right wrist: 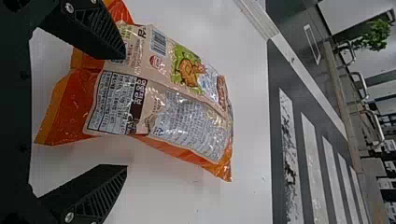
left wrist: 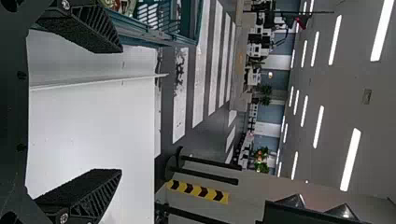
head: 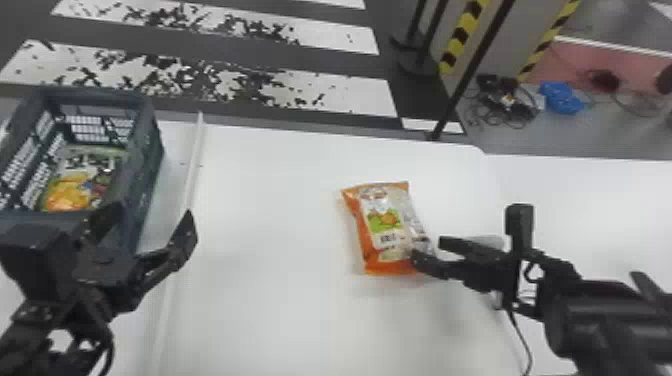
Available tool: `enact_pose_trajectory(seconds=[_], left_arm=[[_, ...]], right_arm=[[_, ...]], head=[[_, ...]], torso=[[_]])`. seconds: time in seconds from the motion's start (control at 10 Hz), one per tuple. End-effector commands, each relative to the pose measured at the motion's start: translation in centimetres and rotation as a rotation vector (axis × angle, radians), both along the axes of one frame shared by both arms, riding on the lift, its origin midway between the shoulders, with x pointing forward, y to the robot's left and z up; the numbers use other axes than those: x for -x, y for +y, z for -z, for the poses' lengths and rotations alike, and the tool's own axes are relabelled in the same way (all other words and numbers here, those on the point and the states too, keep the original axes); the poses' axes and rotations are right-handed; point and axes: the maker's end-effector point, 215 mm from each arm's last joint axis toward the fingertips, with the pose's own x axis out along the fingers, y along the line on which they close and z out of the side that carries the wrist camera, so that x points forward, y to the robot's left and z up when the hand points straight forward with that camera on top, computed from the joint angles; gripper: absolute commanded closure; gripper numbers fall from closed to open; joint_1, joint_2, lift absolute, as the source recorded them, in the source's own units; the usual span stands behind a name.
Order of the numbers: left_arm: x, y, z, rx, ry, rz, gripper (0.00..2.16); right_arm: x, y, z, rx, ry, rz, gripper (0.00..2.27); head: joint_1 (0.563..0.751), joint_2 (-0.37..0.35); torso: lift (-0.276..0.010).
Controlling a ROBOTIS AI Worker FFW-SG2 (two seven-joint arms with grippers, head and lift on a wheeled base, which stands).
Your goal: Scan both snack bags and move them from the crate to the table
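An orange snack bag (head: 387, 222) lies on the table (head: 270, 210) by the closing right gripper (head: 428, 252), while the left gripper (head: 150, 220), spread open, is near the crate (head: 145, 145) holding another bag (head: 75, 192).

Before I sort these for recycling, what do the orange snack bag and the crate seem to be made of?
The orange snack bag looks like thin, glossy plastic film, possibly foil-lined, going by its creases and small bright highlights. The crate looks like rigid molded plastic, fairly matte, judging by its thick rim and latticed walls, though I can't be certain.
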Motion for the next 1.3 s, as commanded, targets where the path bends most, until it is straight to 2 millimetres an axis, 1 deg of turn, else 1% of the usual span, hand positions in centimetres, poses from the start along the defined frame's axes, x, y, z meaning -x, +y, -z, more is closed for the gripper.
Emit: enact_pose_trajectory(seconds=[0.0, 0.1, 0.2, 0.3, 0.4, 0.5, 0.6, 0.7, 0.8, 0.9, 1.0, 1.1, 1.2], left_arm=[[0.1, 0.2, 0.0, -0.003, 0.000, -0.003, 0.08], [0.1, 0.2, 0.0, -0.003, 0.000, -0.003, 0.08], [0.1, 0.2, 0.0, -0.003, 0.000, -0.001, 0.08], [0.1, 0.2, 0.1, -0.003, 0.001, -0.003, 0.08], [0.1, 0.2, 0.0, -0.002, 0.001, -0.004, 0.08], [0.1, 0.2, 0.1, -0.002, 0.003, -0.004, 0.08], [0.2, 0.3, 0.3, -0.003, 0.006, -0.005, 0.08], [0.2, 0.5, 0.2, -0.004, 0.004, -0.008, 0.08], [0.3, 0.5, 0.3, -0.003, 0.005, -0.010, 0.08], [0.4, 0.5, 0.3, -0.003, 0.007, -0.010, 0.08], [0.4, 0.5, 0.4, -0.003, 0.008, -0.010, 0.08], [0.4, 0.5, 0.3, -0.003, 0.007, -0.010, 0.08], [0.4, 0.5, 0.3, -0.003, 0.007, -0.008, 0.08]], right_arm=[[-0.2, 0.0, 1.2, -0.003, 0.054, -0.011, 0.16], [-0.4, 0.3, 1.5, -0.023, 0.065, -0.017, 0.50], [-0.5, 0.6, 1.3, -0.045, 0.067, -0.023, 1.35], [-0.3, 0.4, 1.7, -0.043, 0.087, -0.012, 2.26], [-0.1, 0.6, 1.5, -0.051, 0.087, -0.026, 2.26], [-0.2, 0.7, 0.9, -0.079, 0.074, -0.028, 2.26], [-0.2, 0.6, -0.3, -0.111, 0.047, -0.019, 2.26], [-0.5, 0.3, -2.0, -0.141, 0.010, -0.002, 2.26], [-0.8, -0.7, -4.0, -0.172, -0.035, 0.034, 2.26], [-1.3, -2.9, -7.2, -0.201, -0.103, 0.089, 2.26], [-1.9, -5.5, -9.5, -0.208, -0.155, 0.156, 2.26], [-2.2, -9.6, -11.4, -0.194, -0.200, 0.251, 2.26], [-2.2, -13.3, -12.7, -0.171, -0.230, 0.328, 2.26]], head=[[0.695, -0.205], [0.695, -0.202], [0.695, -0.198], [0.695, -0.195], [0.695, -0.195], [0.695, -0.195], [0.695, -0.193], [0.695, -0.192], [0.695, -0.193], [0.695, -0.198], [0.695, -0.216], [0.695, -0.229], [0.695, -0.271]], torso=[[-0.088], [-0.088], [-0.088], [-0.088], [-0.088], [-0.088], [-0.088], [-0.088], [-0.088], [-0.088], [-0.088], [-0.088], [-0.088]])
